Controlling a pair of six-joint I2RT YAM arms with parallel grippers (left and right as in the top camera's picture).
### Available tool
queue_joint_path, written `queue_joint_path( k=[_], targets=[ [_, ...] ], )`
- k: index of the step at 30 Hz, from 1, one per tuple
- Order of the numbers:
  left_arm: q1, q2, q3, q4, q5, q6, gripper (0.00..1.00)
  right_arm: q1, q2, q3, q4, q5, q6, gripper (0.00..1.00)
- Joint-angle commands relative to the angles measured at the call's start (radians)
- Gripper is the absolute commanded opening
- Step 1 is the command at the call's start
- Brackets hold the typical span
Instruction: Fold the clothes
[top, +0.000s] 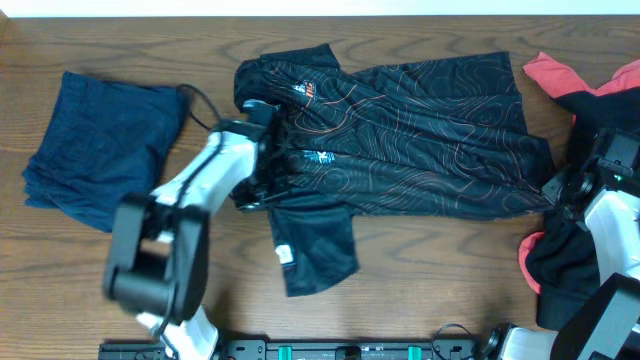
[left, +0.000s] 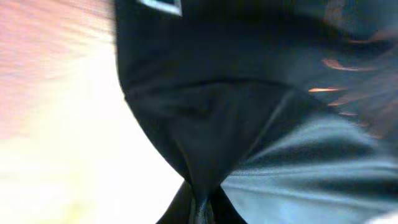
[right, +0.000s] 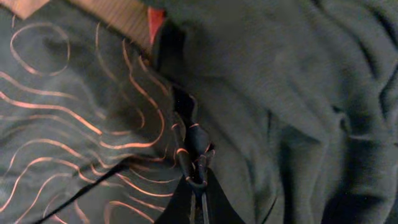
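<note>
The black jersey (top: 420, 140) with thin orange contour lines lies spread across the middle of the table, one sleeve (top: 312, 250) pointing toward the front. My left gripper (top: 252, 190) is shut on the jersey's left edge; the left wrist view shows black cloth (left: 205, 124) pinched between the fingers (left: 200, 208). My right gripper (top: 556, 190) is shut on the jersey's right edge; the right wrist view shows a bunched fold of lined cloth (right: 189, 140) in the fingertips (right: 198, 186).
A folded navy garment (top: 95, 140) lies at the left. A red and black garment (top: 585, 90) lies at the right, under and beside my right arm, and plain dark cloth (right: 298, 93) fills the right wrist view's right side.
</note>
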Motion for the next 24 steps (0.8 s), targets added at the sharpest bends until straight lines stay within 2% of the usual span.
queue_joint_path(
  k=[1,11,24],
  targets=[
    [0.046,-0.164,0.027,-0.040,-0.001,0.072,0.06,-0.007,-0.006,0.021,-0.021,-0.056,-0.033,0.01],
    [0.115,-0.538,0.027,-0.134,0.005,0.110,0.06,-0.007,-0.143,0.065,-0.115,-0.127,-0.050,0.01],
    [0.194,-0.714,0.026,-0.400,-0.026,0.110,0.06,-0.008,-0.364,0.066,-0.298,-0.114,-0.058,0.01]
  ],
)
